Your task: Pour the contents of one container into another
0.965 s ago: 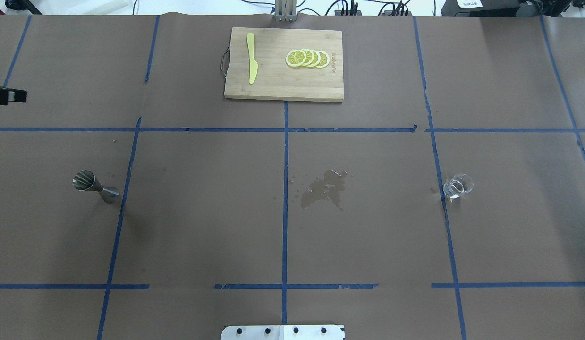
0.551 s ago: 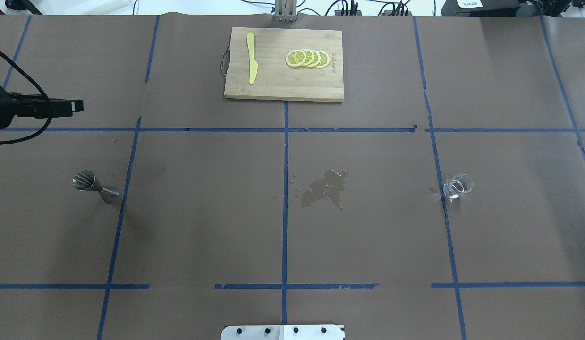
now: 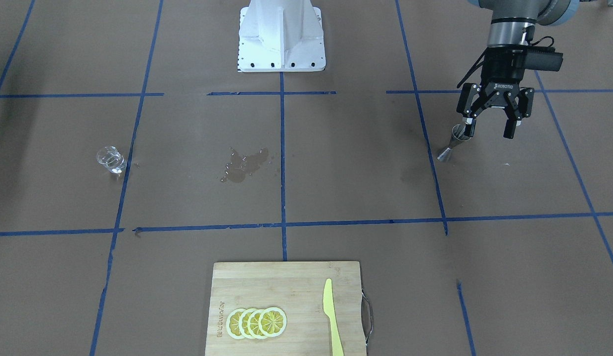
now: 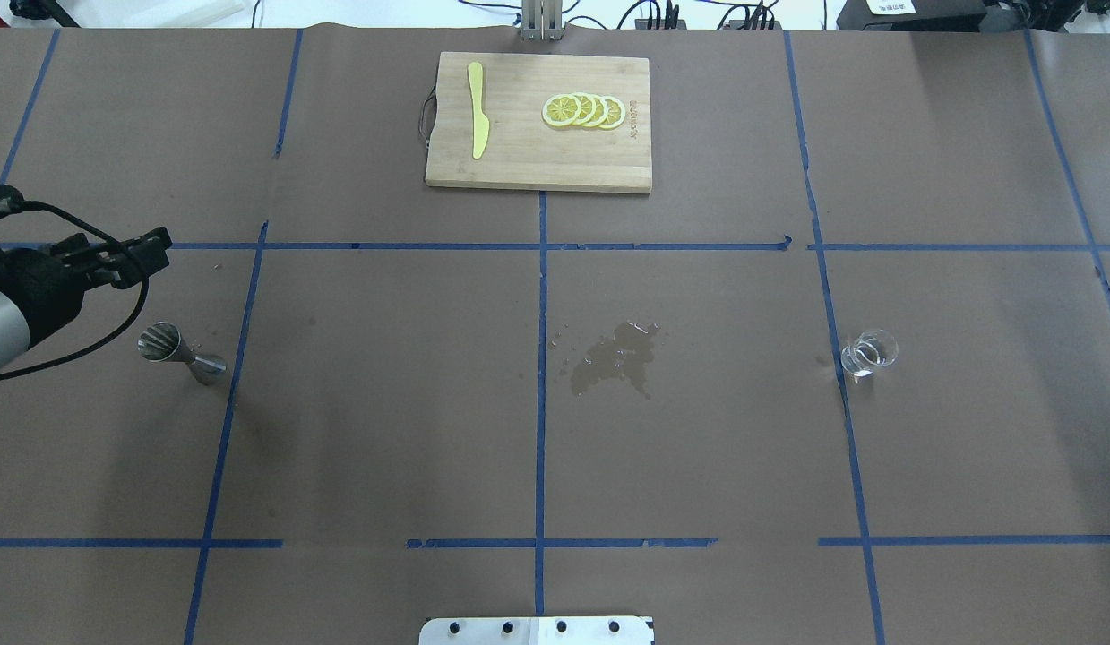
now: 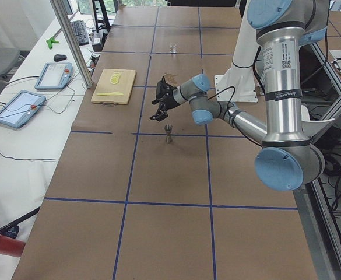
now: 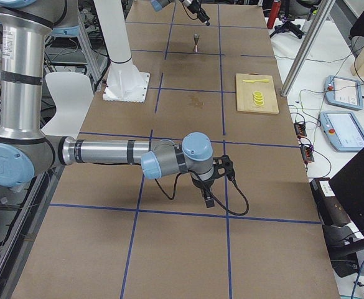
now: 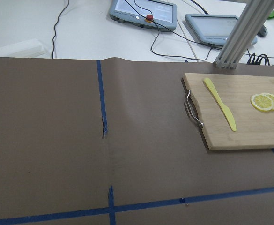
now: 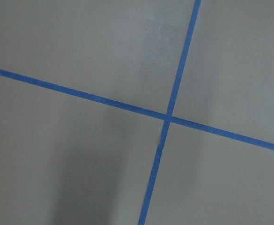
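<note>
Left pincer [image 3: 488, 132] moved in near jigger [image 3: 452, 143], jaws apart, right pincer [image 6: 208, 199] state impossible to tell

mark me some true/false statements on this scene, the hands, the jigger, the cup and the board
1. The left hand is open and holds nothing. True.
2. The steel jigger lies on its side. False: it stands upright on the table.
3. The glass cup sits on the cutting board. False: it stands on the table, far from the cutting board.
4. Lemon slices and a yellow knife lie on the cutting board. True.
5. The right hand grips the glass cup. False: the glass cup stands alone; the right hand is over a bare part of the table, away from it.
</note>
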Available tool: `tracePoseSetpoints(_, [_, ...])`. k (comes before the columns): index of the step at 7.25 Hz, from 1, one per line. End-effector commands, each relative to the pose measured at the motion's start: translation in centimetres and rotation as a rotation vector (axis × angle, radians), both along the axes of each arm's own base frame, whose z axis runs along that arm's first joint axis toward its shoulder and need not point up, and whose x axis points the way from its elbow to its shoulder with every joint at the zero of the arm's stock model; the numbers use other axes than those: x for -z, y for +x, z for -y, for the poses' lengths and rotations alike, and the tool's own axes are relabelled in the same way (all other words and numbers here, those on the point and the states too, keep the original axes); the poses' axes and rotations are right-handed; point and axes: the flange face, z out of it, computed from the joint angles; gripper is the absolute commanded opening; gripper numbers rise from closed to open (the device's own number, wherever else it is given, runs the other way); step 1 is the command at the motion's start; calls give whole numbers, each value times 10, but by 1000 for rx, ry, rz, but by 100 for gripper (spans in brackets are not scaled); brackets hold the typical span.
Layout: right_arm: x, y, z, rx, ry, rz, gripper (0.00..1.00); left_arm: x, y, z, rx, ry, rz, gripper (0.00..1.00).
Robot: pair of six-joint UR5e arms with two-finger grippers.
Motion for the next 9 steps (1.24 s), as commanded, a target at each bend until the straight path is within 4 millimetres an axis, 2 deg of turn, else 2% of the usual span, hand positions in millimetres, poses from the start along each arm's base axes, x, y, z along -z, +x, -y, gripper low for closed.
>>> tracePoseSetpoints(1, [-2, 0, -3, -1, -7, 2, 100, -16, 29, -34, 108, 61, 54, 100])
tracePoseSetpoints(3, [-4, 0, -5, -1, -10, 2, 100, -50, 54, -49, 206, 112, 111, 100])
tracePoseSetpoints(5, [-4, 0, -5, -1, -10, 2, 100, -68, 72, -65, 260, 157, 119, 100])
tracePoseSetpoints(7, [-4, 0, -5, -1, -10, 2, 100, -65, 77, -70, 301, 201, 123, 100])
tracePoseSetpoints(9, [-4, 0, -5, -1, -10, 2, 100, -62, 91, -80, 287, 217, 112, 100])
